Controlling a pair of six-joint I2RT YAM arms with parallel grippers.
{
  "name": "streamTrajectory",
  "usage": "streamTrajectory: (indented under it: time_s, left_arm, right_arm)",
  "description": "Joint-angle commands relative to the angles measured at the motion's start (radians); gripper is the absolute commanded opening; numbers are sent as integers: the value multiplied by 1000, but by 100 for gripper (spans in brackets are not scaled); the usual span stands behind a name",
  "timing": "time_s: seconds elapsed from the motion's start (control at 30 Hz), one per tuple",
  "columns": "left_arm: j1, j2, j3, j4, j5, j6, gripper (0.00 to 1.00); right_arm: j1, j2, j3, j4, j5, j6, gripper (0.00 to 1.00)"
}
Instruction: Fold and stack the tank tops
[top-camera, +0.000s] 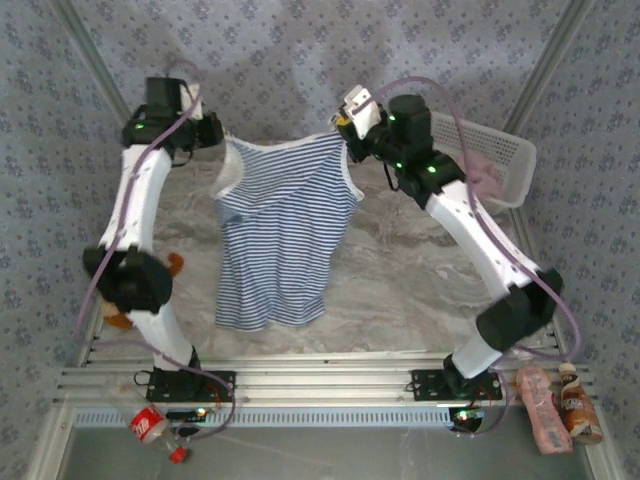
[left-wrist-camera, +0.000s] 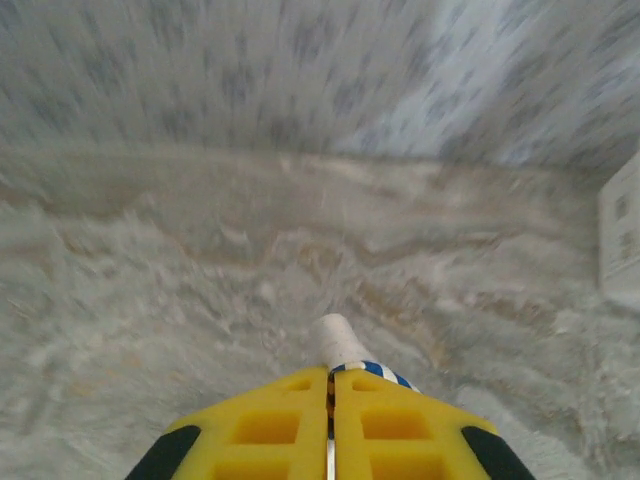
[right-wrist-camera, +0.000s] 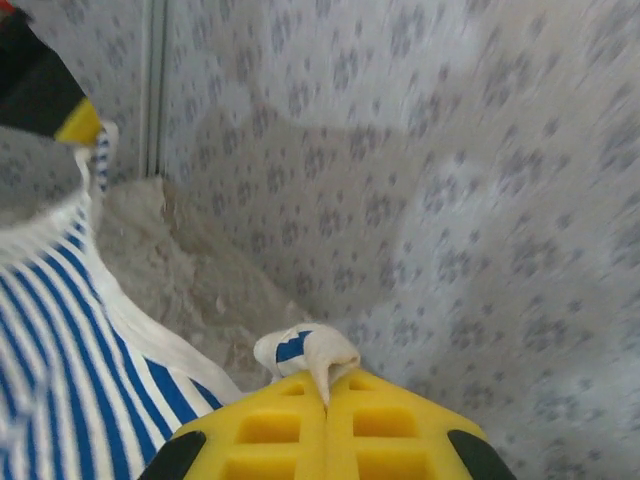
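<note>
A robot test booth in a lab-like setting: a left arm (top-camera: 140, 200) and a right arm (top-camera: 470, 230) stand bolted to aluminium rails (top-camera: 320, 385) at the near edge of a marble-patterned table (top-camera: 400, 290). Blue floral cloth (top-camera: 300, 50) hangs as a backdrop on every side, framed by metal poles (top-camera: 95, 60). Cables (top-camera: 570, 310) loop along the arms. Bottles lie beside the bases.
</note>
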Motion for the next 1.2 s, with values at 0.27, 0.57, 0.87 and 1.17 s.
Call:
streamTrajectory:
  time_s: [0.27, 0.57, 0.87, 1.17]
  left_arm:
    - [-43, 370, 236, -12, -162, -82, 26]
    - [-93, 127, -129, -170, -64, 20, 46]
    - [-116, -423, -902, -76, -65, -154, 55]
    - [-129, -537, -1252, 25, -116, -312, 53]
  right_arm:
    - [-58, 526, 386, -270, 87, 170, 14]
    - [-77, 272, 13, -331, -39, 298, 50]
    - [120, -134, -611, -161, -91, 428, 67]
    - [297, -166, -852, -86, -56, 476, 69]
